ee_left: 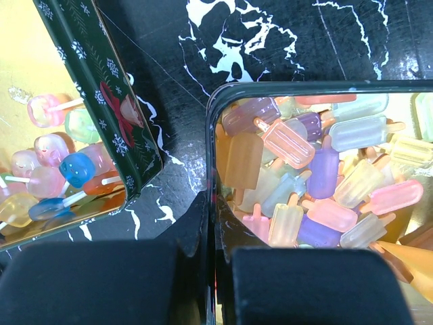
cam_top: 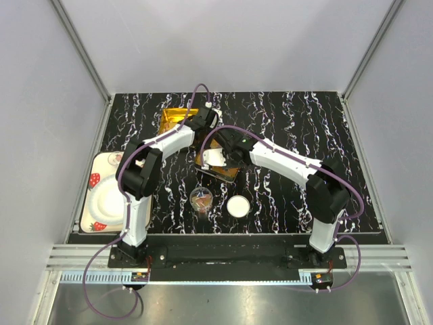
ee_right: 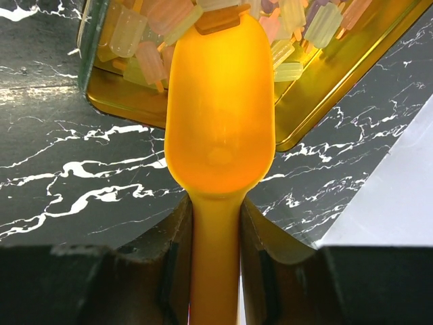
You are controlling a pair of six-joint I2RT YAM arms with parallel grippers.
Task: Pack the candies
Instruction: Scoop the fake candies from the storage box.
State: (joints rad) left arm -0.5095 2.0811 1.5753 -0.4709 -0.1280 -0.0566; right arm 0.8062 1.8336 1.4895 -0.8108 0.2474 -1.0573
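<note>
From above, the black marbled bench (cam_top: pixel 291 122) carries two gold tins. The far tin (cam_top: pixel 174 120) sits toward the back left. The near tin (cam_top: pixel 221 175) lies just in front of it, mostly hidden under the two arms. The left end effector (cam_top: pixel 201 123) sits between the tins at the near tin's back edge, and the right end effector (cam_top: pixel 226 157) hangs over that same tin. Closer to the arm bases stand a small clear jar (cam_top: pixel 201 198) and a white disc (cam_top: pixel 237 206). A strawberry-printed tray (cam_top: pixel 95 181) with a white plate (cam_top: pixel 108 196) lies at the left edge.

In the left wrist view, the left end effector (ee_left: pixel 211 254) is closed tight, with the near tin's (ee_left: pixel 284 87) dark wall pinched between its pads. The candies (ee_left: pixel 318 176) are pastel popsicle-shaped pieces heaped inside this tin. Beside it, apart across a strip of bench, the far tin (ee_left: pixel 115 108) shows green festive sides and holds lollipop-shaped sweets (ee_left: pixel 61 169).

In the right wrist view, the right end effector (ee_right: pixel 216 230) is narrowed onto the handle of a yellow-orange scoop (ee_right: pixel 220 122). The scoop's bowl reaches over the near tin's (ee_right: pixel 318 101) gold rim, with its front lip in among the candies (ee_right: pixel 145 40).
</note>
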